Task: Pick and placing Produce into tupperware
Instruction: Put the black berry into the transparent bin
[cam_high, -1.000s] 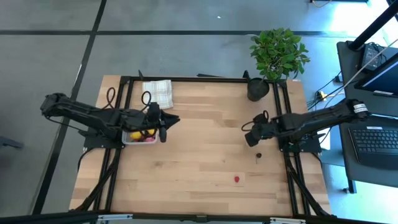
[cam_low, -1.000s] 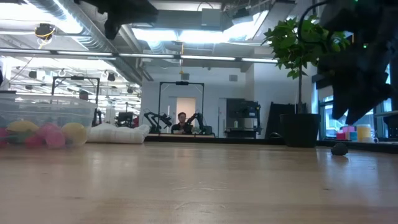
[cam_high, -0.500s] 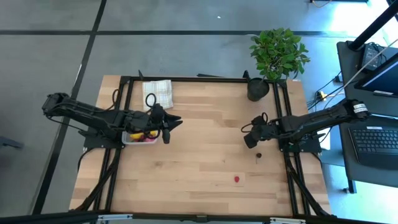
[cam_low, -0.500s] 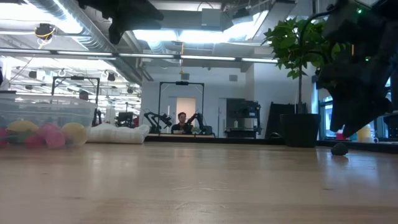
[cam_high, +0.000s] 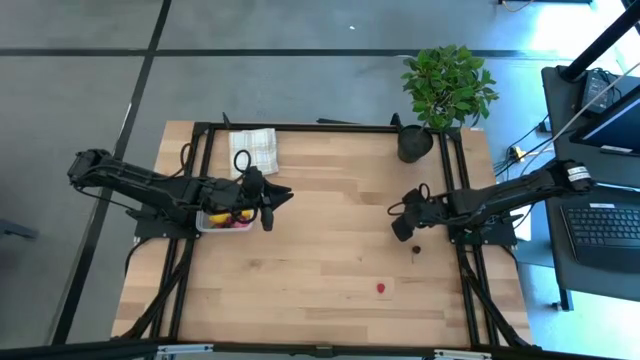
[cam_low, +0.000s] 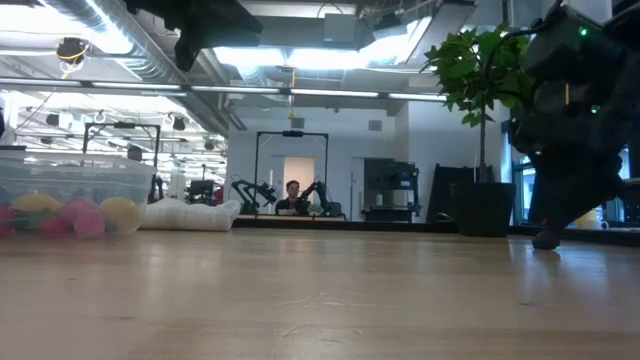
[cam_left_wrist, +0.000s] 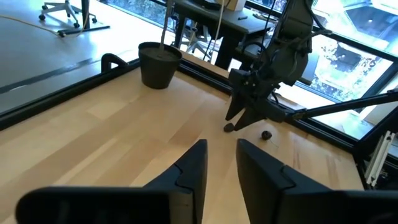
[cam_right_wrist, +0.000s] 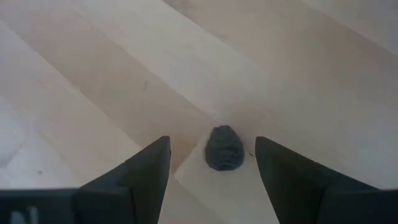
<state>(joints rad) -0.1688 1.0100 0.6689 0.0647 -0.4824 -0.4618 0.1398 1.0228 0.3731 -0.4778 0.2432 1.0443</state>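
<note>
The clear tupperware (cam_high: 225, 221) sits at the table's left, with yellow and pink produce pieces (cam_low: 78, 216) inside. My left gripper (cam_high: 268, 203) hovers past its right end, fingers a little open and empty (cam_left_wrist: 221, 151). My right gripper (cam_high: 400, 230) is open and low over the table's right side. Its fingers stand on either side of a small dark cherry-like piece (cam_right_wrist: 224, 148) without touching it. In the left wrist view that piece (cam_left_wrist: 229, 127) lies at the gripper's tips. A second dark piece (cam_high: 415, 248) and a red strawberry-like piece (cam_high: 381, 288) lie on the wood.
A black plant pot (cam_high: 414, 143) with a leafy plant (cam_high: 448, 84) stands at the far right corner. A folded checked cloth (cam_high: 253, 150) lies at the far left. Black frame rails (cam_high: 458, 200) run along the table's sides. Bare wood (cam_high: 320, 230) lies between the arms.
My right gripper has come down toward the table, and its fingertips now stand around the dark piece. My left gripper shifted slightly toward the table's right past the tupperware, then held still. No produce has moved.
</note>
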